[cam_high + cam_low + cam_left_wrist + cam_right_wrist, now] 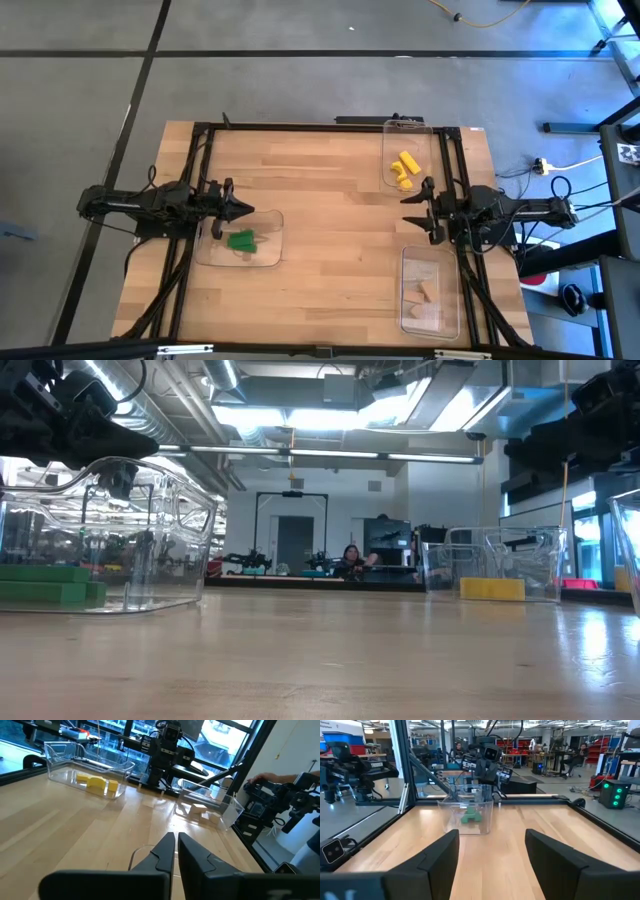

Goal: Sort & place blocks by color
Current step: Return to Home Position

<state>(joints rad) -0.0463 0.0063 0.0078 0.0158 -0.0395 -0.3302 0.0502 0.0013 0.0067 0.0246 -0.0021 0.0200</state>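
Note:
The green blocks (242, 241) lie in a clear tray (268, 256) at the table's left, and they show too in the low view (45, 585) and the right wrist view (470, 815). Yellow blocks (404, 168) lie in a clear tray (392, 135) at the far right, also in the left wrist view (97, 783). Tan blocks (427, 292) rest in a clear tray (448, 262) at the near right. My left gripper (250, 210) (176, 838) hovers shut above the far-left rim of the green tray. My right gripper (408, 211) (492, 847) hovers open between the two right-hand trays.
Black frame rails (200, 180) run along the table's left and right sides and far edge. Bare wood (330, 230) stretches between the three trays. Beyond the table, a person (352, 557) sits far off in the room.

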